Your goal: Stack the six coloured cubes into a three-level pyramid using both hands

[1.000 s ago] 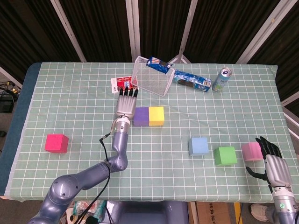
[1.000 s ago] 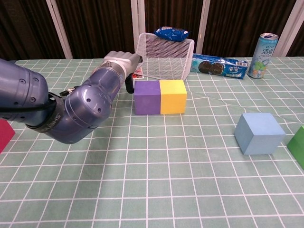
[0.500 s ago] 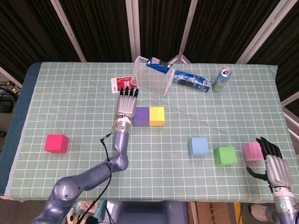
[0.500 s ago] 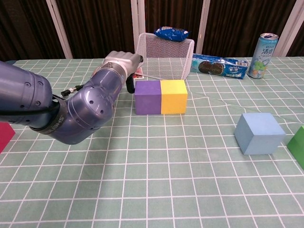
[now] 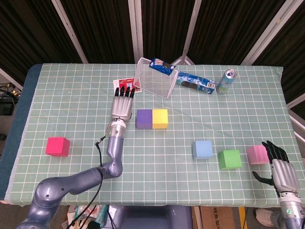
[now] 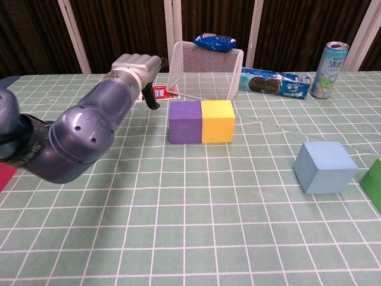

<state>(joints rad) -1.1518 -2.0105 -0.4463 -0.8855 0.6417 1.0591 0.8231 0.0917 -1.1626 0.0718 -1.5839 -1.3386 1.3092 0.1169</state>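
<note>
Left robot hand (image 5: 122, 106) is empty, fingers extended and apart, hovering over the tabletop (image 5: 71, 95). Purple cube (image 5: 144, 119) sits just to its right, not touching it; yellow cube (image 5: 159, 118) abuts the purple one. Red cube (image 5: 57, 146) lies well to its left. Right robot hand (image 5: 280, 168) is empty, fingers spread, with pink cube (image 5: 256, 154) just beside its fingertips; green cube (image 5: 229, 159) and blue cube (image 5: 203, 149) are further left.

we see a purple foam cube (image 5: 144, 119) touching a yellow foam cube (image 5: 159, 118) mid-table. a red foam cube (image 5: 57, 146) sits far left; blue (image 5: 203, 150), green (image 5: 229, 159) and pink (image 5: 257, 154) foam cubes line the right, apart.
</note>
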